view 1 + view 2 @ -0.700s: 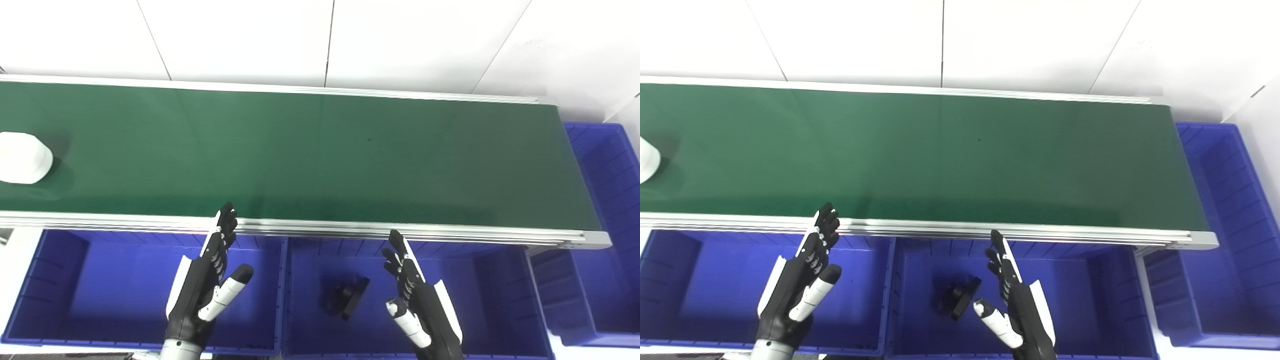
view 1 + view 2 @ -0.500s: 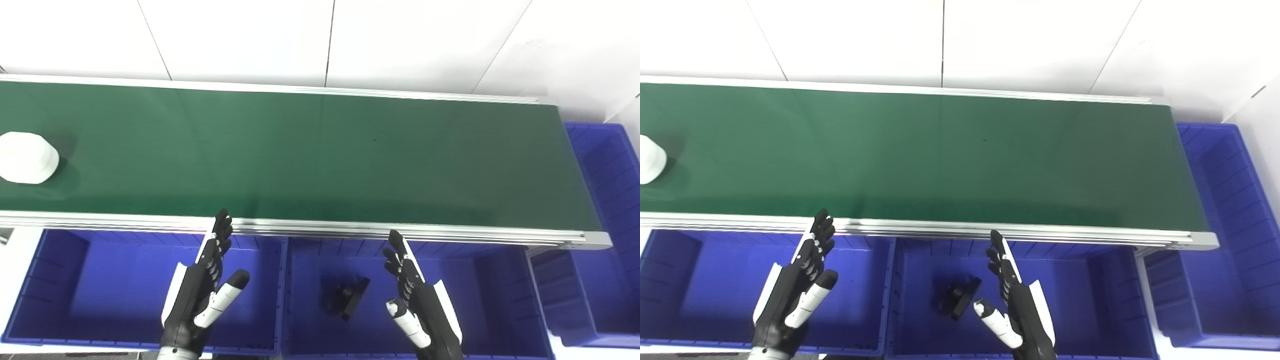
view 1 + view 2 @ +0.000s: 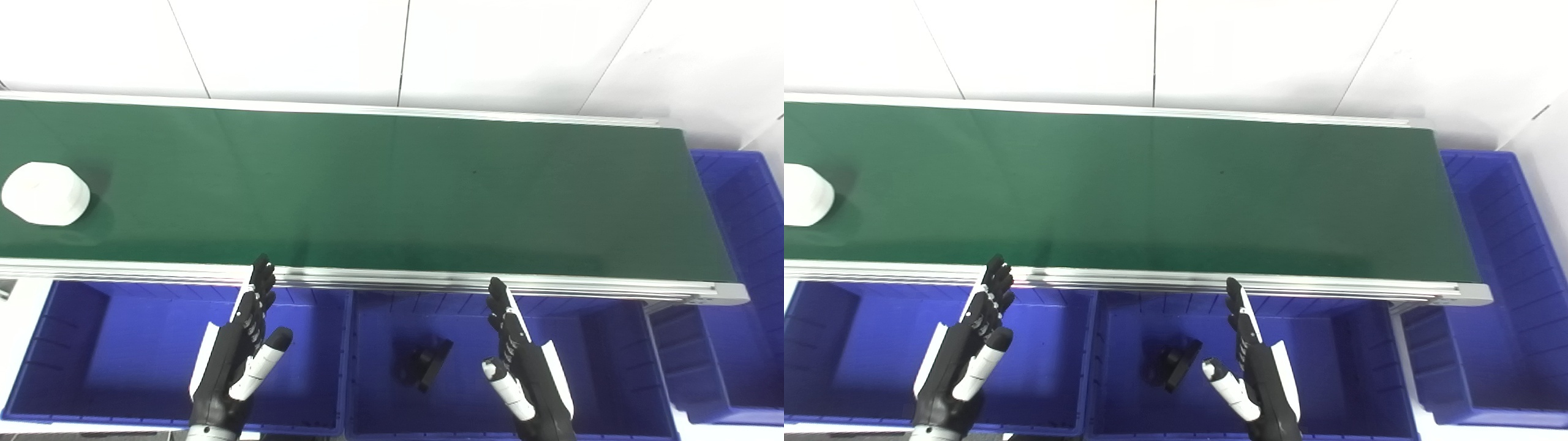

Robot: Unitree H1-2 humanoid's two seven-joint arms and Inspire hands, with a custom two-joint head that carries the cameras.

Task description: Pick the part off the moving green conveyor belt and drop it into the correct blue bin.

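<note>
A white chunky part (image 3: 46, 193) lies on the green conveyor belt (image 3: 380, 190) at its far left. My left hand (image 3: 239, 358) is open and empty, held over the left blue bin (image 3: 110, 361), fingertips near the belt's front rail. My right hand (image 3: 527, 380) is open and empty over the middle blue bin (image 3: 606, 367). A black part (image 3: 424, 364) lies on the floor of the middle bin, between the two hands. Both hands are far right of the white part.
A third blue bin (image 3: 744, 257) stands at the belt's right end. The belt's aluminium front rail (image 3: 429, 283) runs above the bins. A white wall lies behind the belt.
The white part has ridden the belt to the right. My left hand has drawn back and to the left a little. My right hand has shifted slightly right.
</note>
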